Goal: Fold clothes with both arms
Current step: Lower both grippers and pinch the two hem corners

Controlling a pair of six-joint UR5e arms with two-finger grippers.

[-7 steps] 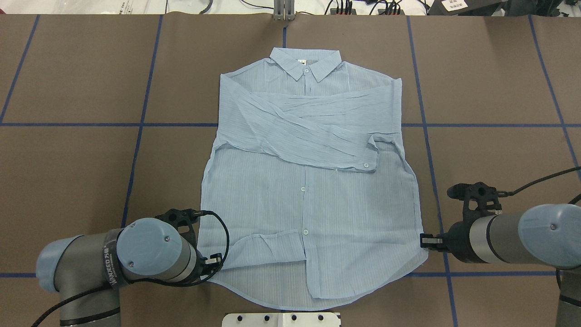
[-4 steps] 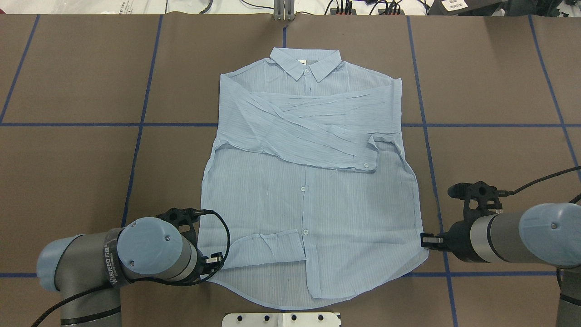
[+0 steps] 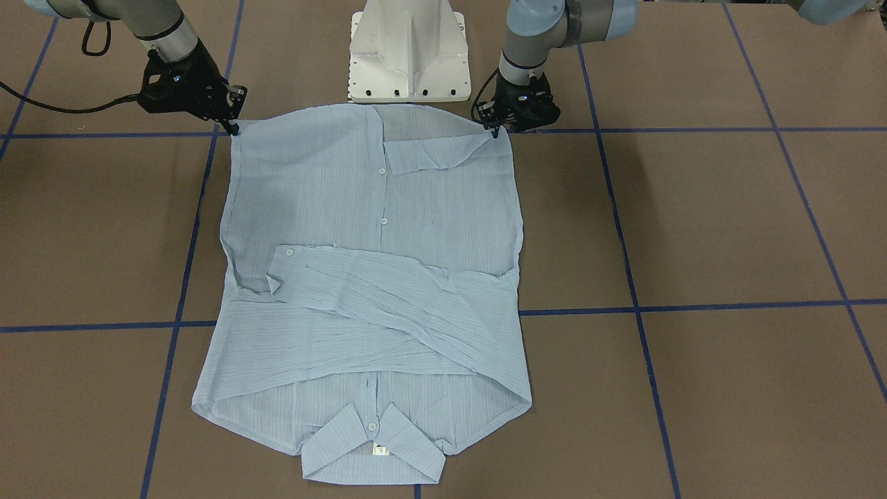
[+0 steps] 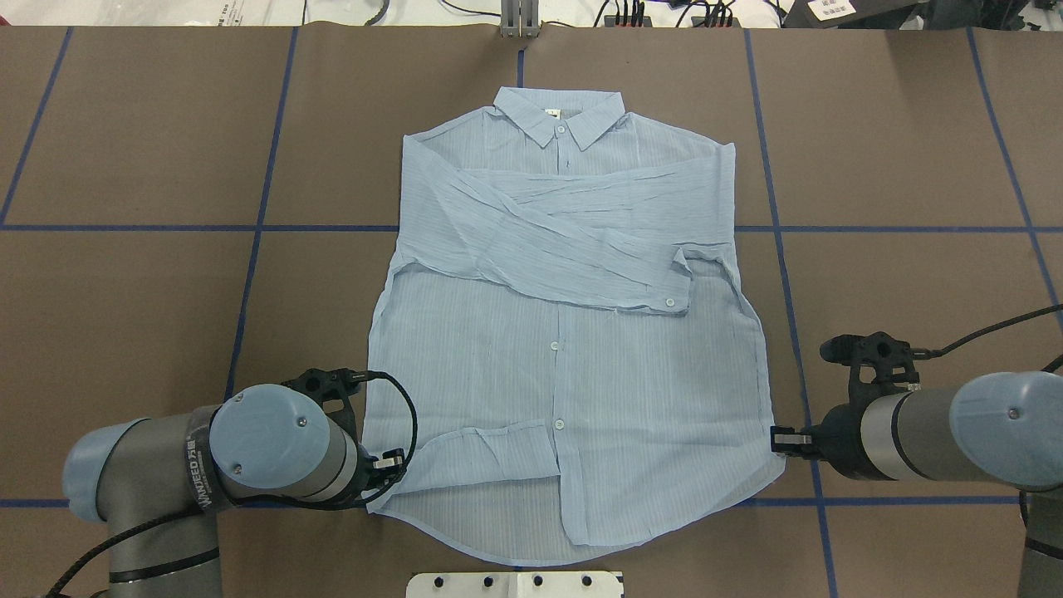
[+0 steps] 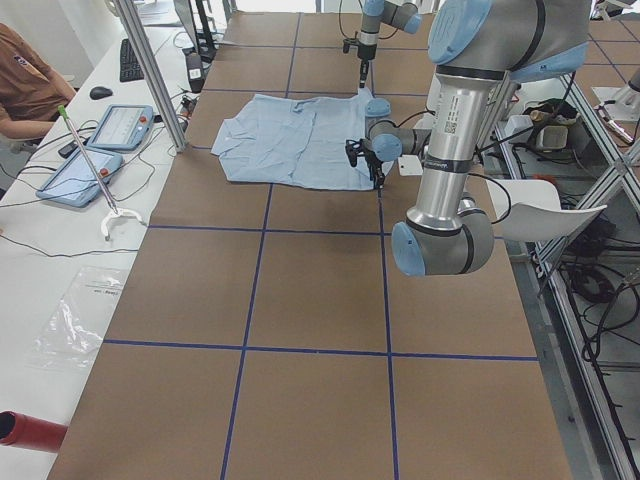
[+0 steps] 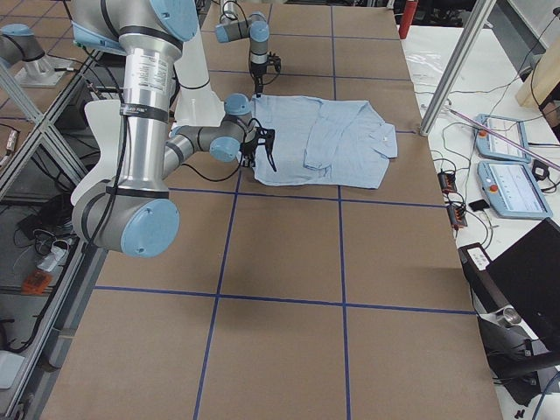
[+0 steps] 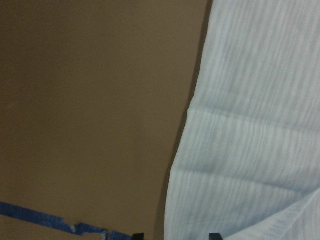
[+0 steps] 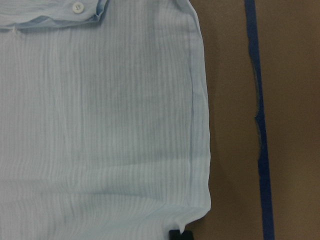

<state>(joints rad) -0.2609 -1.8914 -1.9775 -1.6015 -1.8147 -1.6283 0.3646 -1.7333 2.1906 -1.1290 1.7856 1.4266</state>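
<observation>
Left arm (image 4: 266, 453) has moved slightly away from the robot since the earlier frame; left gripper (image 4: 390, 459) now sits at the shirt's lower left hem corner. Right arm (image 4: 955, 440) unchanged.

Shirt (image 4: 565, 374) lies flat, front up, mid-table (image 4: 124, 291), collar (image 4: 558, 116) away from the robot, hem toward the white base (image 4: 515, 584). Both sleeves (image 4: 573, 249) folded across the chest; a small flap (image 4: 490, 453) turned over near the lower left hem.

Left wrist view: two dark fingertips (image 7: 214, 236) stand apart, the shirt's edge lying between them, not pinched. Right gripper (image 4: 776, 440) is at the lower right hem corner; right wrist view shows a dark tip (image 8: 174, 234) on the puckered corner, jaws closed on the cloth.

Blue tape lines (image 4: 257, 228) grid the brown surface.
</observation>
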